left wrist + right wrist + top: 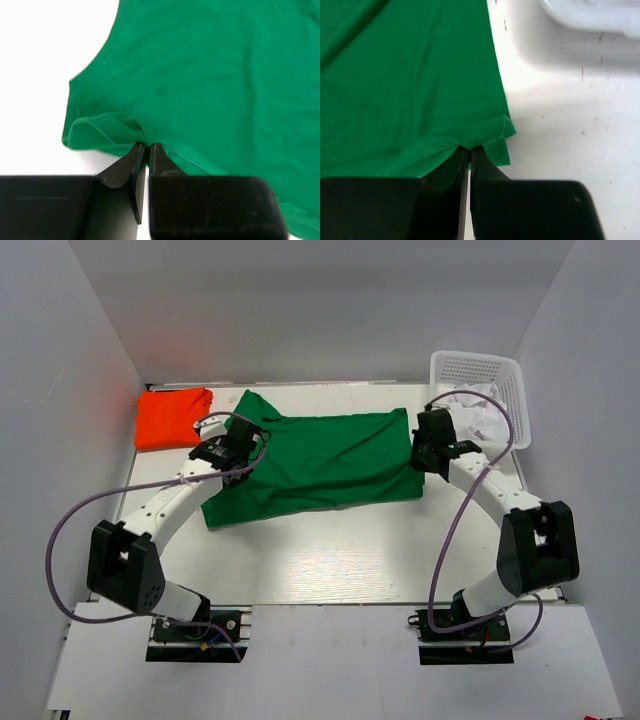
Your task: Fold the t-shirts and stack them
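White plastic mesh basket [478, 368] upright at far right corner of bench [330, 560], crumpled white material [487, 422] inside. Bench top pale, wood-grained; small dark specks in right wrist view. Grey walls [330, 310] on three sides

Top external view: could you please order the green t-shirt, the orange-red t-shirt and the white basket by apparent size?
1. Deep green cloth t-shirt, spread out: clearly largest.
2. White plastic mesh basket, somewhat larger than the next.
3. Bright orange-red folded t-shirt: smallest.

green t-shirt [330, 455]: matt soft cloth | basket [476, 368]: white plastic mesh
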Motion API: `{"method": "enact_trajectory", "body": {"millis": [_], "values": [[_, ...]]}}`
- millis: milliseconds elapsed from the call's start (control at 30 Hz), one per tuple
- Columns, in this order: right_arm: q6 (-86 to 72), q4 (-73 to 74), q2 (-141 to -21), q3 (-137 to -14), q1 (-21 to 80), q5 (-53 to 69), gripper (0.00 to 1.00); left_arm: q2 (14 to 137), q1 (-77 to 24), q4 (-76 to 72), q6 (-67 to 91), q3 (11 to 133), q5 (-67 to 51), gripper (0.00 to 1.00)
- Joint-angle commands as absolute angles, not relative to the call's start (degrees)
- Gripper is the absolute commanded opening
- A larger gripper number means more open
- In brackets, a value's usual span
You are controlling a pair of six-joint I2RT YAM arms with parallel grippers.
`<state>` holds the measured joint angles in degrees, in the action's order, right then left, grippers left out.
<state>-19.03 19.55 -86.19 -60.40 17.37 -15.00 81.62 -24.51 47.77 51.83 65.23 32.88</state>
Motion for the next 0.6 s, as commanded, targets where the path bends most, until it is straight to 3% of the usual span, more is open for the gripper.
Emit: {"method": "enact_trajectory", "body": {"millis": [0,133,333,433,467,500,533,567], "values": [[-18.4,18.5,-88.9,-65.4,16.9,-16.7,0.0,83.8,-23.1,43.4,49.4,68.9,36.5,0.0],[-18.1,18.4,-94.6,-68.8,17.0,-16.8,0.0,88.6,-21.2,39.6,45.9,70.2,34.8,0.0],[-19.9,20.3,-102.7,-76.2,16.3,-20.5,0.0,100.6,-18.3,38.5,43.4,76.8,34.1,0.11],[-20.3,22.1,-107.5,-81.4,16.0,-20.7,0.34,105.4,-15.6,38.5,42.1,81.1,34.1,0.64],[-20.1,23.2,-109.7,-84.7,14.8,-20.5,0.42,108.0,-14.8,38.5,41.3,84.3,32.9,0.93],[-19.5,24.3,-110.1,-85.9,16.1,-19.2,0.46,109.1,-14.0,39.1,40.5,85.9,32.1,1.0],[-18.7,25.7,-110.4,-87.5,16.1,-17.2,0.5,109.9,-12.4,39.1,40.0,87.3,30.9,1.0],[-18.1,25.8,-109.3,-86.7,16.5,-15.8,0.61,110.5,-11.7,39.1,39.5,89.7,28.5,1.0]]}}
